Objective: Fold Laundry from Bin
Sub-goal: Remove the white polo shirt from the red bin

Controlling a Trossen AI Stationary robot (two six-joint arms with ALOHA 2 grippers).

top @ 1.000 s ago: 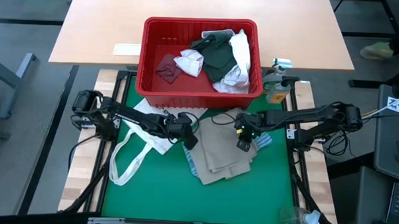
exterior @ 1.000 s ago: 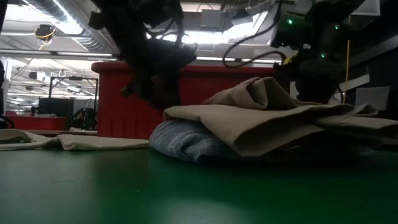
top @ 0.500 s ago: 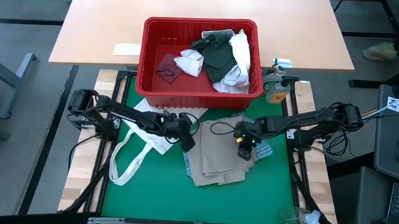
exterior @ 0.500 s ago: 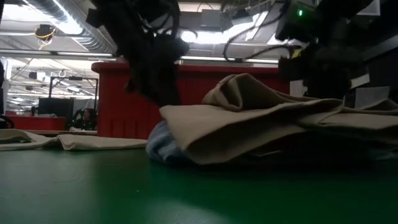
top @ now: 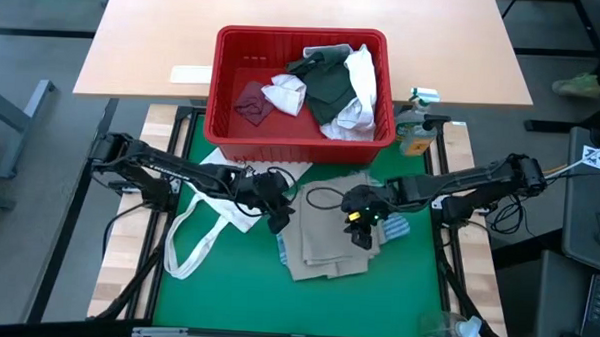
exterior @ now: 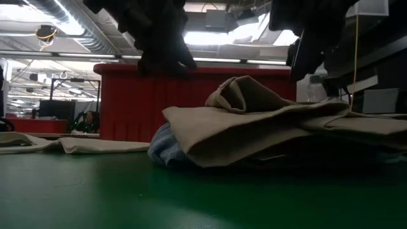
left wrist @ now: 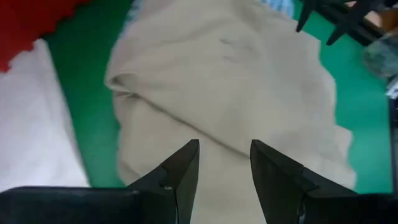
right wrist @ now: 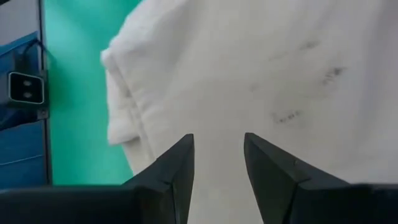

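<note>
On the green bench (top: 206,295), a folded tan shirt (top: 330,230) lies over a blue-striped cloth (exterior: 166,147), in front of the red bin (top: 227,116) that holds more laundry (top: 328,84). Both arms reach over the shirt: the left pincer (top: 275,216) at its left edge and the right pincer (top: 359,226) near its right side, each with fingers parted and nothing between them. A white tote bag (top: 224,201) rests to the left.

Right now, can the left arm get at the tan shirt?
Probably yes. The left gripper hangs open at the tan shirt's edge, with nothing between them. The right gripper is over the shirt's other side, not in its way.
</note>
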